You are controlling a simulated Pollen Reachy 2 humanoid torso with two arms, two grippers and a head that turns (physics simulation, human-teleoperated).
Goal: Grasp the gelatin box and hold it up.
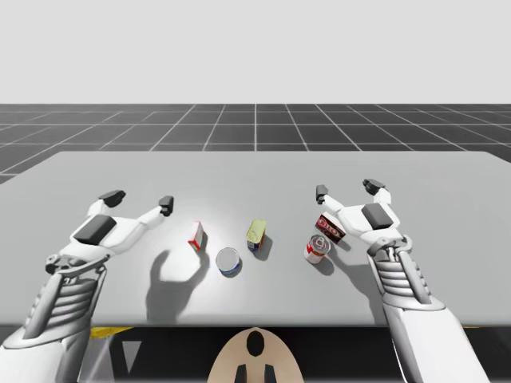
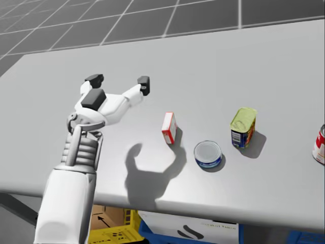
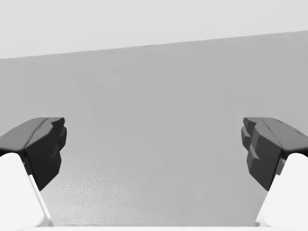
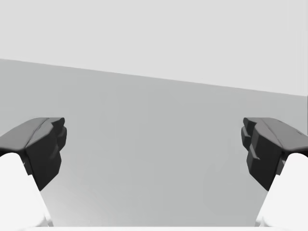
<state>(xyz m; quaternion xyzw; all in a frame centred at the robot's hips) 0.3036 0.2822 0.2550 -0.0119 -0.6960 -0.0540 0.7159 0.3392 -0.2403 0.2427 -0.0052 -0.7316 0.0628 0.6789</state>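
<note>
Two grippers, both with jaws spread wide and nothing held: left gripper [image 1: 139, 200], right gripper [image 1: 347, 189]. On the table [image 1: 263, 171] the gelatin box [image 1: 196, 235] (red-white, on edge) stands near the left gripper, untouched, beside a flat blue can [image 1: 228, 261].

High cam above my side looks down on whole table [image 1: 255, 171]; my head cam, nearer, shares front-left part; wrist cams low, facing far edge.

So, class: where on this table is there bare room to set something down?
Bare: the far table beyond the left claw and right claw. Crowded: the near row from the red-and-white box to the red can.
</note>
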